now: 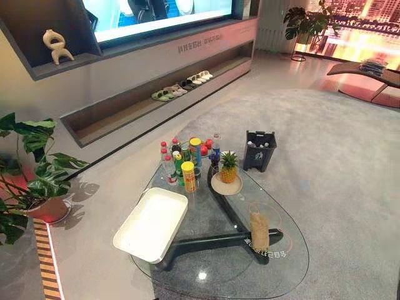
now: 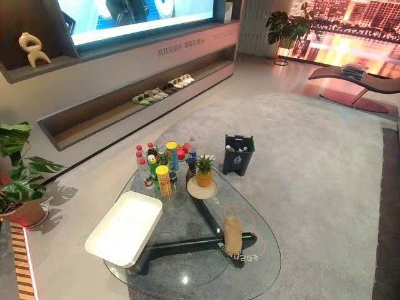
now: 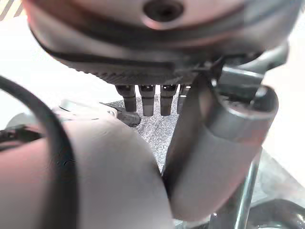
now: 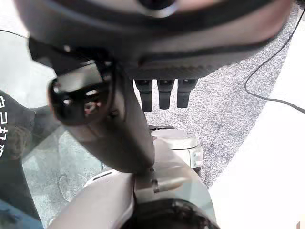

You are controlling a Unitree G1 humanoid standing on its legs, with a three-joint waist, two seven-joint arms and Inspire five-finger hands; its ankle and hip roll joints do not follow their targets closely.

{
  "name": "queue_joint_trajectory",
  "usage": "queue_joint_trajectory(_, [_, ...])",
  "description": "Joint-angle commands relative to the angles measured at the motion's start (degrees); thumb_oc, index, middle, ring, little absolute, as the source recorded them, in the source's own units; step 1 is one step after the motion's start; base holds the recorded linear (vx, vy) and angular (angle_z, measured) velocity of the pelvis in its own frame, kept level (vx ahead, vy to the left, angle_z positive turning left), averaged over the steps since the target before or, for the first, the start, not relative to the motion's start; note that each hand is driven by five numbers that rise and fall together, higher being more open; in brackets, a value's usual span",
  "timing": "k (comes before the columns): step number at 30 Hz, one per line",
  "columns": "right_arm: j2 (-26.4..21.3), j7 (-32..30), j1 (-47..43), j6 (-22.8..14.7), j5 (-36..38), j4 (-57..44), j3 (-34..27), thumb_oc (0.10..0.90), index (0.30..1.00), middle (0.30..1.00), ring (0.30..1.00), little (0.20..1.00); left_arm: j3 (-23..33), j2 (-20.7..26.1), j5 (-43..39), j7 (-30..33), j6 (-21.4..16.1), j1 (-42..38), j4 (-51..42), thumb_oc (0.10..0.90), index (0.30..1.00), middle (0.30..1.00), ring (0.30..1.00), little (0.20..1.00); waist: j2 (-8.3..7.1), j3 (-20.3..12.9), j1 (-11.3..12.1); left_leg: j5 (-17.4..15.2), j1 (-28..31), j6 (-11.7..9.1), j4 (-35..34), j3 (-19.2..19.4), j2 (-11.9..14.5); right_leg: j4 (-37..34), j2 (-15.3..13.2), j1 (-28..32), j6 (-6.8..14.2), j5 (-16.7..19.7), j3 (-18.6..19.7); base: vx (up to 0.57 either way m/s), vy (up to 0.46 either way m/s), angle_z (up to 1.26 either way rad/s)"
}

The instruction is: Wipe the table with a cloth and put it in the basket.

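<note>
Tan bunched cloth [image 1: 259,226]: on oval glass table [image 1: 284,270], lower right of frame; white rectangular basket [image 1: 152,224] lower left, apart. Left robot hand [image 3: 147,102], right robot hand [image 4: 164,95]: fingers straight, empty.

Grey carpet [image 1: 325,156], long low wall niche [image 1: 125,122] with sandals [image 1: 169,94], leafy potted plant [image 1: 37,169] at left, bright screen [image 1: 162,15] above.

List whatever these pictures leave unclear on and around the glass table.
- Bottles: the rear ones are hidden behind the front ones, so their number is unclear.
- Cloth: it is too small to tell whether it is folded or bunched.
- Potted plant: it is cut off by the left edge of the eye views.
</note>
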Motion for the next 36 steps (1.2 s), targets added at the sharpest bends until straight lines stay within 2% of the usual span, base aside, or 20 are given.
queue_joint_trajectory(1, [2.43,2.60,-4.15,0.61,-1.15,3.75,1.66,0.800,0.900,0.900,0.900,0.900,-0.04,-0.70,-0.14,-0.11,-0.41,-3.05,2.92,0.800,0.900,0.900,0.900,0.900,-2.20,1.47,0.41,-0.93,-1.57,1.57,-0.12,1.23,-3.87,1.05,-0.58,0.55,0.74,-1.46,0.81,0.16,0.241,-0.09])
queue_joint_trajectory(5, [2.47,2.50,-3.97,0.65,-0.79,3.45,1.47,0.800,0.900,0.900,0.900,0.900,0.14,-0.76,-1.36,0.76,-1.54,-2.92,2.29,0.800,0.900,0.900,0.900,0.900,-2.12,1.56,0.47,-0.85,-1.68,1.54,-0.12,0.96,-3.89,1.01,-0.60,0.53,0.76,-1.41,0.67,0.00,0.000,0.00])
queue_joint_trajectory(22, [2.42,2.10,-4.14,-0.05,-0.75,3.54,1.21,0.800,0.900,0.900,0.900,0.900,-0.69,-0.94,-0.27,1.35,-0.26,-2.72,1.79,0.800,0.900,0.900,0.900,0.900,-1.89,1.38,0.23,-0.77,-1.78,1.42,0.03,1.50,-3.69,0.93,-0.49,0.40,0.64,-1.31,0.87,0.00,0.000,0.00])
queue_joint_trajectory(31, [1.61,-2.46,-5.20,-3.98,-4.21,2.18,1.92,0.800,0.900,0.900,0.900,0.900,-0.61,-0.60,0.62,1.43,-0.57,-2.65,1.15,0.800,0.900,0.900,0.900,0.900,-2.43,2.47,0.56,-1.16,-2.36,1.31,1.36,2.80,-3.20,1.25,-0.91,-0.22,0.85,-1.06,0.45,0.01,-0.001,-0.01])
queue_joint_trajectory(36, [0.19,-4.46,-5.71,-6.87,-3.32,0.86,1.10,0.800,0.900,0.900,0.900,0.900,-0.96,0.19,1.27,1.95,-0.28,-2.08,0.56,0.800,0.900,0.900,0.900,0.900,-2.74,3.22,0.82,-1.07,-3.23,1.40,1.64,3.05,-2.94,1.54,-0.81,-1.08,0.98,-1.00,0.47,0.03,-0.011,-0.06])
